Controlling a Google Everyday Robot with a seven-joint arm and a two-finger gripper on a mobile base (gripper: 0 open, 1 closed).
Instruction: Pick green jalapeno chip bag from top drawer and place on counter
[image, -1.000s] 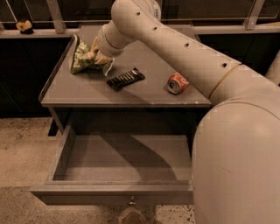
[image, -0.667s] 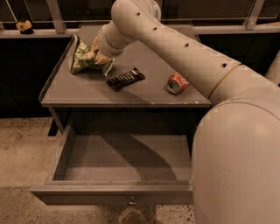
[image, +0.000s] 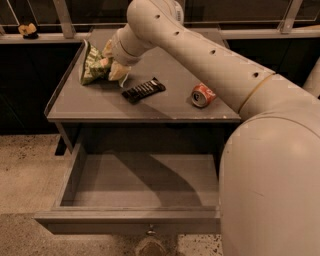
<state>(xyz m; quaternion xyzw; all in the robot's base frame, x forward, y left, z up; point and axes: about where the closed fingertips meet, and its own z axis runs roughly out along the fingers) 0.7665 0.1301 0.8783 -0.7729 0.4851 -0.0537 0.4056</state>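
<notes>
Here, my robot's arm (image: 210, 55) reaches across the counter (image: 165, 109), above the top drawer (image: 125, 220), which stands pulled out. At the counter's left rear, the gripper (image: 111, 62) lets go of the right end of the green jalapeno chip bag (image: 92, 62), its fingers opening. A black candy bar (image: 144, 90) and a red can (image: 202, 95) lie nearby.

Cream hand (image: 112, 62) at the green-and-white bag (image: 92, 64) on the grey table (image: 165, 107), beside a black ribbed bar (image: 143, 90) and red can (image: 201, 95)
</notes>
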